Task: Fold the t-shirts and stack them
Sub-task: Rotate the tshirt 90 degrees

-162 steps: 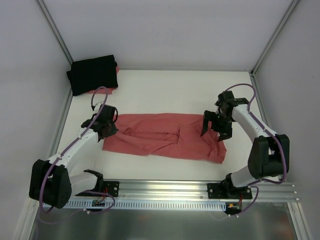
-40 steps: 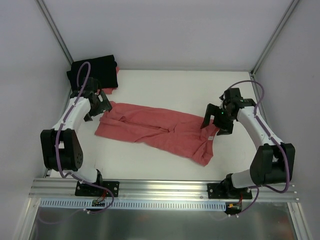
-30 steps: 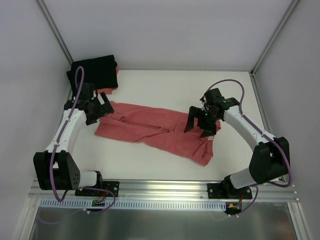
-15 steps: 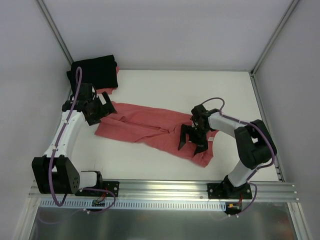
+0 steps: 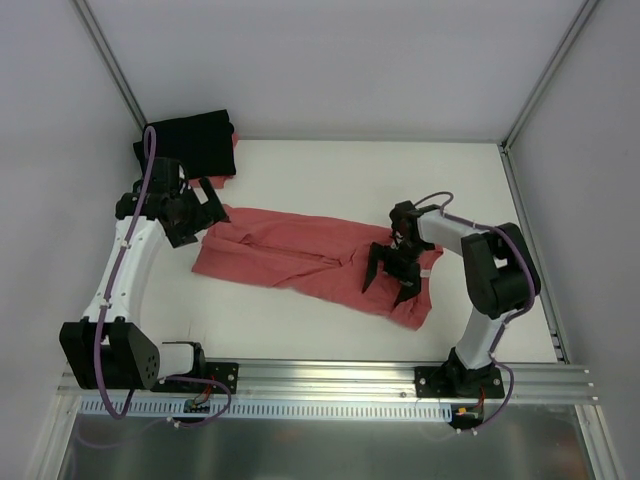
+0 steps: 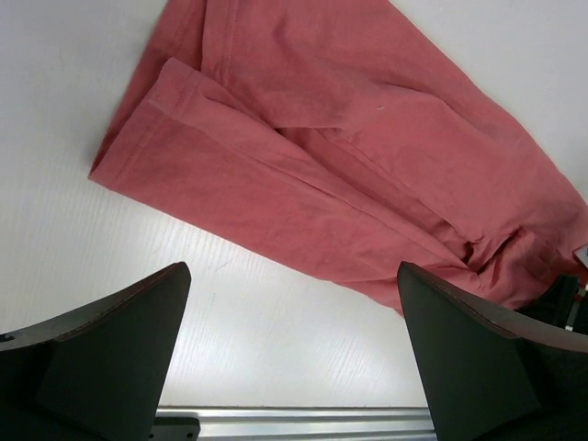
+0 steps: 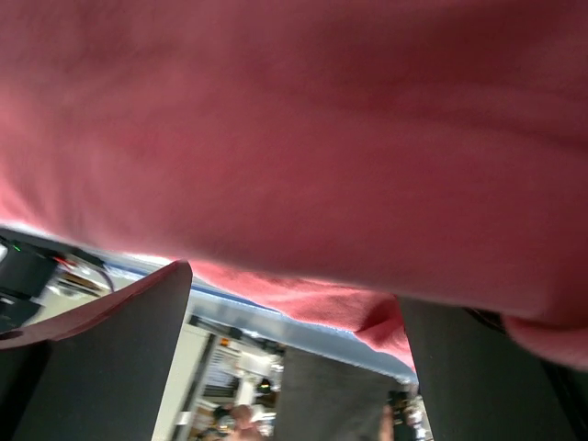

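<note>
The coral-red t-shirt (image 5: 300, 255) lies crumpled in a long band across the white table, running from back left to front right. The black t-shirt (image 5: 185, 145) sits folded in the back left corner. My left gripper (image 5: 207, 218) hangs open just off the red shirt's left end. In the left wrist view the red shirt (image 6: 367, 184) lies beyond the left gripper (image 6: 294, 367), with bare table between the fingers. My right gripper (image 5: 387, 290) is open, low over the shirt's right part. In the right wrist view, red cloth (image 7: 294, 138) fills the top, its edge between the right gripper's (image 7: 294, 367) spread fingers.
A strip of red cloth (image 5: 215, 181) shows under the black shirt's front edge. An aluminium rail (image 5: 330, 378) runs along the near edge by the arm bases. Pale walls with metal posts (image 5: 110, 70) close in the table on three sides.
The right gripper has swung in from the right and come down onto the red shirt's right part. The left gripper has shifted slightly back. The left one has opened; the right one stayed open.
</note>
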`<state>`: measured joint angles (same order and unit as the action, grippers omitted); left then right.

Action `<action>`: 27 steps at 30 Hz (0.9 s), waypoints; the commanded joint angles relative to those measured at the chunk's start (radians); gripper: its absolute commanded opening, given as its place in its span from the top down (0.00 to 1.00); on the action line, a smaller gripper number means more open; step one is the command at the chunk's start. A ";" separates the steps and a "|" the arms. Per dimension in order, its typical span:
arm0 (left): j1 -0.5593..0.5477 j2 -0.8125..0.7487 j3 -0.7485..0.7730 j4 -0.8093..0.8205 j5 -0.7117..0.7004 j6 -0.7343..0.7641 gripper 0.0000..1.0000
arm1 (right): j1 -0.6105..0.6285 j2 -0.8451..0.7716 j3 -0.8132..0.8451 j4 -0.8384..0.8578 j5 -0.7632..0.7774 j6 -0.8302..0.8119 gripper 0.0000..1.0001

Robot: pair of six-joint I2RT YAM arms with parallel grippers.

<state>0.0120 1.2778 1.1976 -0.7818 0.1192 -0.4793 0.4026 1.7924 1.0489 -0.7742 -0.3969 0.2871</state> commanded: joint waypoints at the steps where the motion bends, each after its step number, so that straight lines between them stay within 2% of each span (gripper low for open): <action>1: -0.007 -0.037 0.056 -0.069 -0.033 -0.002 0.01 | -0.079 0.076 0.042 0.052 0.204 -0.081 0.00; 7: -0.009 -0.049 0.080 -0.109 -0.058 0.005 0.01 | -0.143 0.182 0.216 0.007 0.202 -0.127 0.00; 16: -0.007 -0.055 0.114 -0.155 -0.081 0.011 0.01 | -0.160 0.341 0.526 -0.105 0.207 -0.173 0.01; 23: -0.009 -0.069 0.105 -0.175 -0.063 -0.010 0.01 | -0.189 0.534 0.935 -0.255 0.208 -0.210 0.01; 27: -0.007 -0.086 0.092 -0.188 -0.059 -0.022 0.01 | -0.209 0.631 1.110 -0.296 0.185 -0.212 0.00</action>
<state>0.0120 1.2343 1.2774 -0.9337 0.0586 -0.4820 0.2127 2.3672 2.0365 -1.0443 -0.2256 0.1116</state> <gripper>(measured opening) 0.987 0.993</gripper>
